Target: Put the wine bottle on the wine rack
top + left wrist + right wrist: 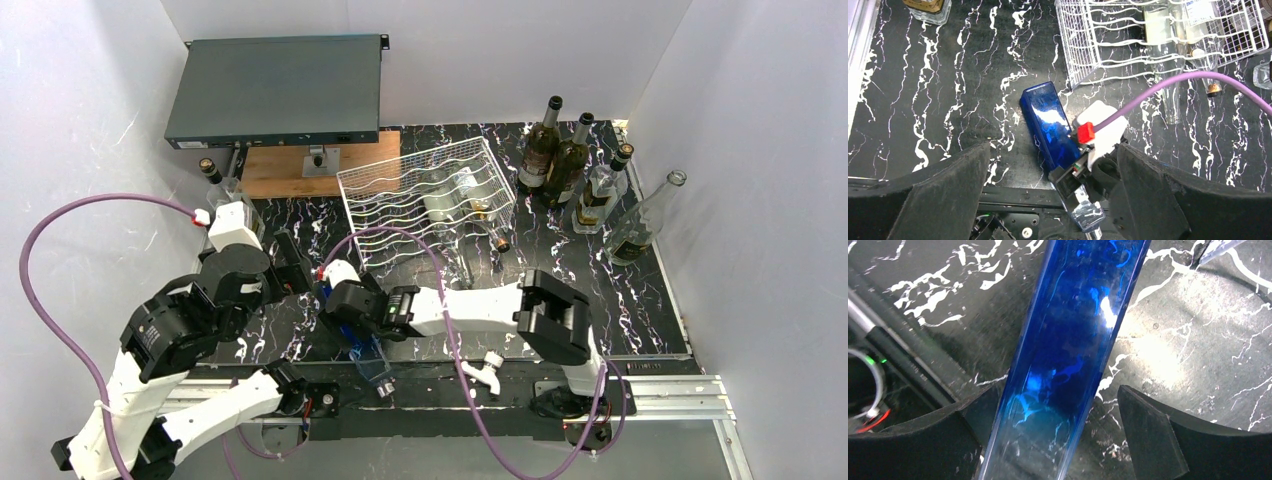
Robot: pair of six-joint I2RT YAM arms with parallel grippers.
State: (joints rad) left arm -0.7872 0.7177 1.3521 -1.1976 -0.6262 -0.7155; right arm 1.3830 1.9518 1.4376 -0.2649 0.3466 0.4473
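A blue square-sided glass wine bottle (366,350) lies on the black marble table near its front edge, its clear neck toward the edge. It also shows in the left wrist view (1048,125) and the right wrist view (1068,340). My right gripper (350,325) straddles its body with jaws open; the left finger is at the glass and the right finger (1148,425) stands off with a gap. My left gripper (290,262) hangs above and left of it, wide open and empty (1048,200). The white wire wine rack (430,200) stands behind, holding a few clear bottles.
A dark grey flat metal box (275,90) sits on a wooden stand (290,170) at the back left. Several bottles (560,160) stand at the back right, and one bottle (215,180) at the left. Purple cables loop over both arms.
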